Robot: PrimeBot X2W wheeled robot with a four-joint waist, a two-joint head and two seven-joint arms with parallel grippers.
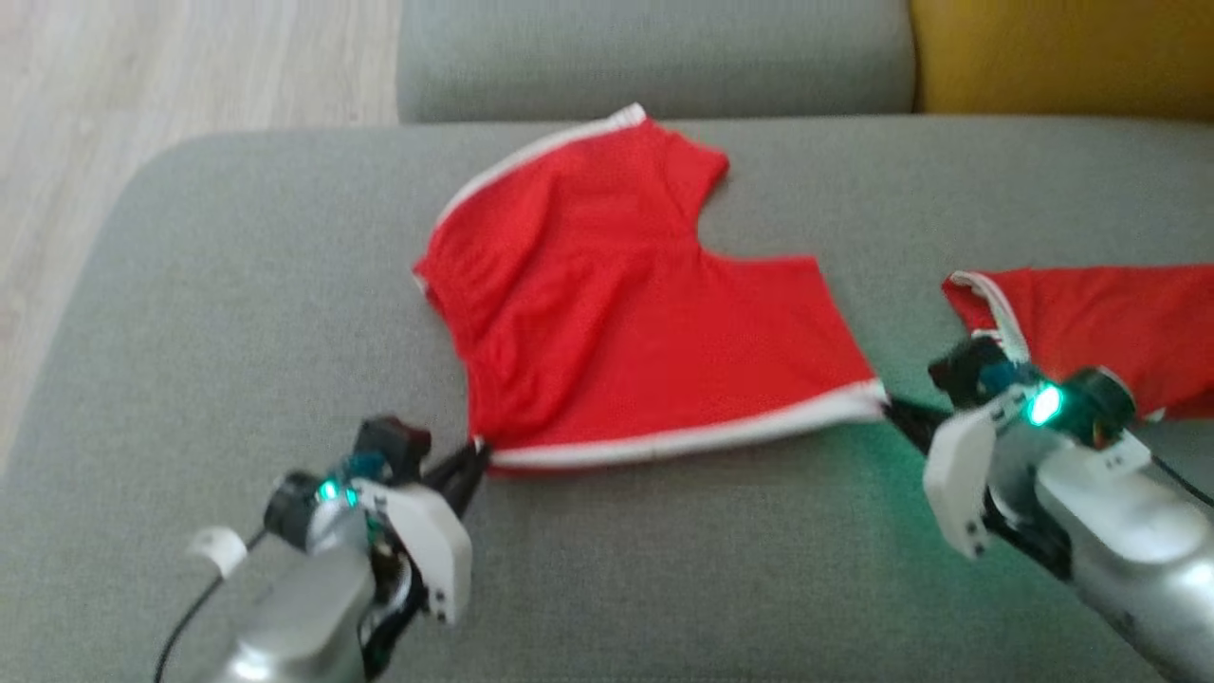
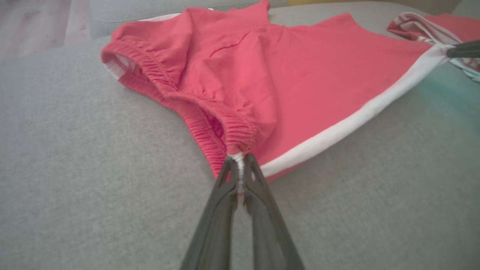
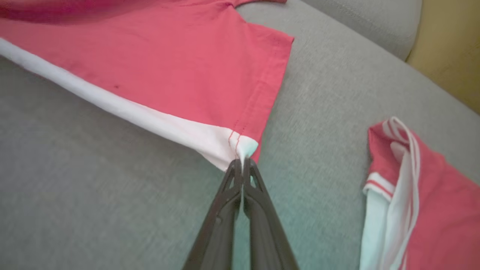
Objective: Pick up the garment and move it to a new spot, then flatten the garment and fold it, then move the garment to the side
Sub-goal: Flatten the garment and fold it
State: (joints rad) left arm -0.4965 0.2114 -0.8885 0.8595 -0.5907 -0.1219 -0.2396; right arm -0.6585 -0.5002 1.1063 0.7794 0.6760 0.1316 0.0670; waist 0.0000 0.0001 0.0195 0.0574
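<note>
Lying across the middle of the grey sofa seat (image 1: pixel 237 285), the red shorts (image 1: pixel 607 304) are spread mostly flat, with their white side stripe running along the edge nearest the seat's front. A second red garment (image 1: pixel 1100 323) sits apart at the seat's right edge.

The left gripper (image 2: pixel 239 165) has its jaws closed down to a sliver on the near end of the gathered waistband. The right gripper (image 3: pixel 243 163) has its jaws fully pinched on the hem corner where the stripe ends. Between the two, the stripe is drawn into a straight line.

This looks like the flattening step, with the fold not yet begun. The waistband is bunched and the cloth behind it ridged toward the seat's back. The next move likely calls for lifting the striped edge with both grippers, so the shorts fold over before either grip lets go.
</note>
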